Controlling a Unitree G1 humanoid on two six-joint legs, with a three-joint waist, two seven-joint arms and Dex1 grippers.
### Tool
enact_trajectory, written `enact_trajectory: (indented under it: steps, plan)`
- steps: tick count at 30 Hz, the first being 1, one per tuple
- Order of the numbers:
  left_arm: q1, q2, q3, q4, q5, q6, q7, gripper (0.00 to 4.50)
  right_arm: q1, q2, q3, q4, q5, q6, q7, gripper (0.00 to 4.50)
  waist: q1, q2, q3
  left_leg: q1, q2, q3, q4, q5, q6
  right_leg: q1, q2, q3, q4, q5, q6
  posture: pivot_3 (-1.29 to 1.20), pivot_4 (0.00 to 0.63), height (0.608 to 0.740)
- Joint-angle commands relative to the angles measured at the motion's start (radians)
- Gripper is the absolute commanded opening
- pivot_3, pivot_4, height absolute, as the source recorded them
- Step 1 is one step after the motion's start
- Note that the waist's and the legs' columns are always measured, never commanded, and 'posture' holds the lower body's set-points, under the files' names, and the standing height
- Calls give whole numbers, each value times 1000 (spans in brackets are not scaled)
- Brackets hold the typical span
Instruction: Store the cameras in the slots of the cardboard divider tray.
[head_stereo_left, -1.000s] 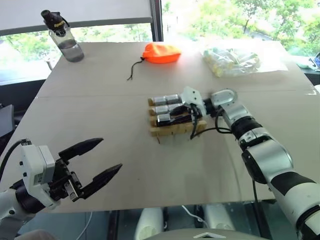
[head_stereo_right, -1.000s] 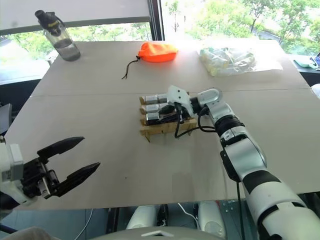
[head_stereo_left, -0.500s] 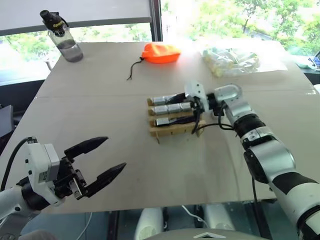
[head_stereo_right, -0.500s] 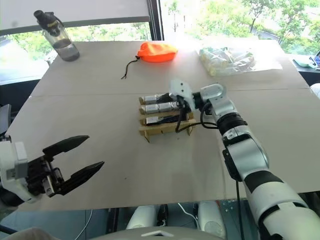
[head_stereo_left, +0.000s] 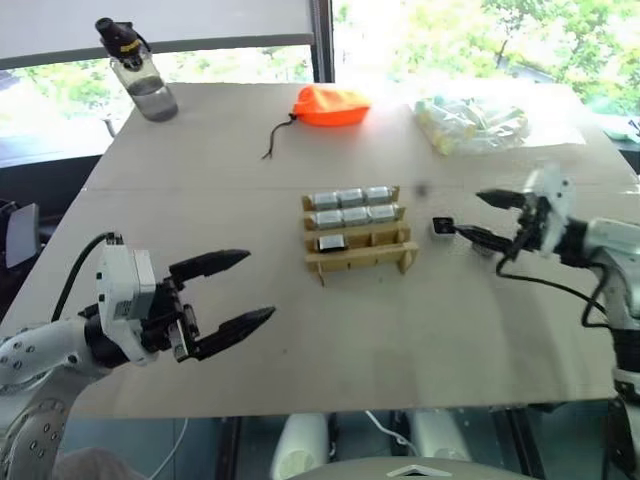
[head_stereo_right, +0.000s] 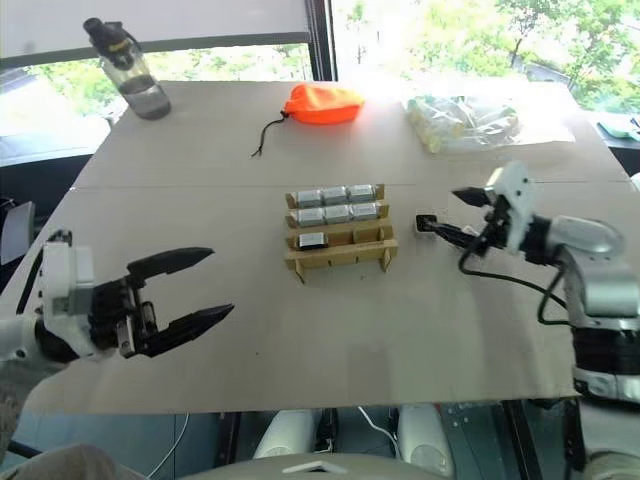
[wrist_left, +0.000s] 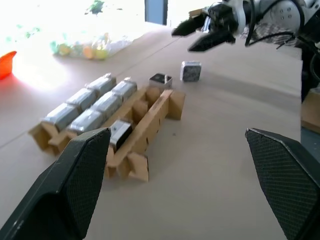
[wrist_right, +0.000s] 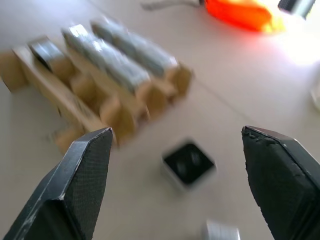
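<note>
An orange pouch (head_stereo_left: 331, 105) with a dark drawstring, a clear bag (head_stereo_left: 472, 121) and a water bottle (head_stereo_left: 140, 72) sit on the table (head_stereo_left: 420, 330), all well beyond both pincers.

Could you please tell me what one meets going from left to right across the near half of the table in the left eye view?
Left gripper, open → cardboard divider tray with its stored cameras → a loose camera on the table → right gripper, open.

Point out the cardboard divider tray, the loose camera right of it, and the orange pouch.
cardboard divider tray (head_stereo_left: 362, 259): left eye view, front strip.
loose camera (head_stereo_left: 442, 228): left eye view, its dark top face.
orange pouch (head_stereo_left: 330, 105): left eye view, middle of the fabric.
</note>
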Motion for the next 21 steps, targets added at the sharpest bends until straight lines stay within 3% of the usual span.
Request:
enact_trajectory:
  steps: [1,11,21]
  plan:
    - [-71,40,-56,37,-2,12,-49,4500,73,-27,-48,-63,10,50,-82,4070,-6,0,0,1,0,1,0,0,0,0,1,2,0,0,0,0,150,740]
    - [-162,76,-110,98,13,26,-113,4500,82,59,1,0,-13,-3,-238,4070,-3,-1,0,1,2,3,0,0,0,-1,4,4,1,0,0,0,150,740]
    - [-154,64,-100,93,24,33,-101,4500,86,57,13,55,3,-4,-230,4070,-1,-1,1,0,1,3,0,0,0,-1,3,4,-2,0,1,0,150,740]
